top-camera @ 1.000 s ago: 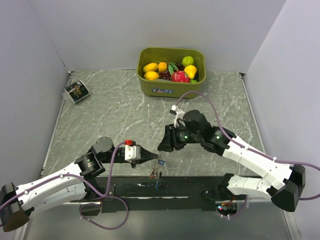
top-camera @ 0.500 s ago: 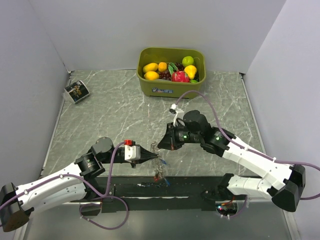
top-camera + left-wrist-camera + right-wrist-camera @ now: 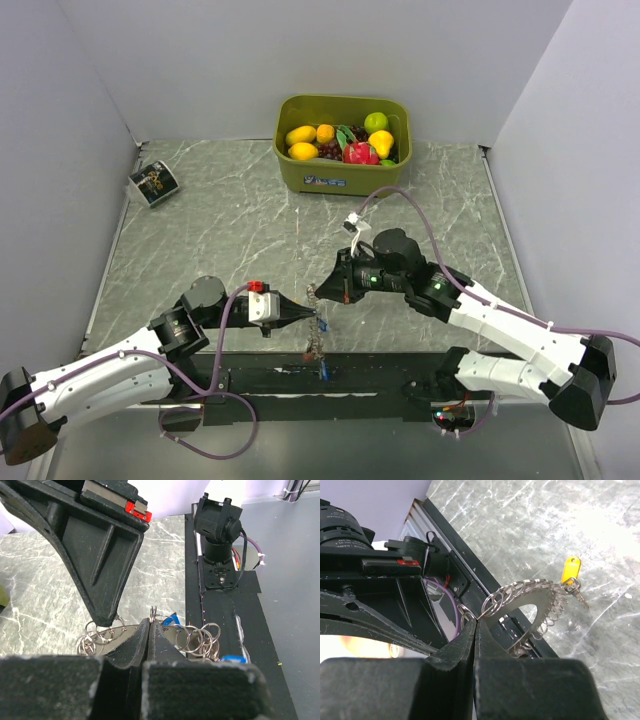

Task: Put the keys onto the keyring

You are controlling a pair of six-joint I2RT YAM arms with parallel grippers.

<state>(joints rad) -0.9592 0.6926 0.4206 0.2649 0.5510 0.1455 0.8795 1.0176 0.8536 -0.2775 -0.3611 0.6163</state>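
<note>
The keyring, a grey metal loop strung with many small rings, hangs between both grippers just above the table's near edge. My left gripper is shut on it; in the left wrist view rings spread on both sides of the jaws, with a blue key tag behind. My right gripper is shut on one small ring of the keyring, pinched at its tips. A yellow-tagged key hangs at the loop's far end. A blue key dangles lowest.
A green bin of fruit toys stands at the back centre. A small printed packet lies at the far left. A black strip runs along the near edge under the hanging keyring. Grey walls enclose three sides.
The right arm has turned slightly, its tip staying by the left gripper. The keyring bunch now hangs straighter, with the blue key lower.
</note>
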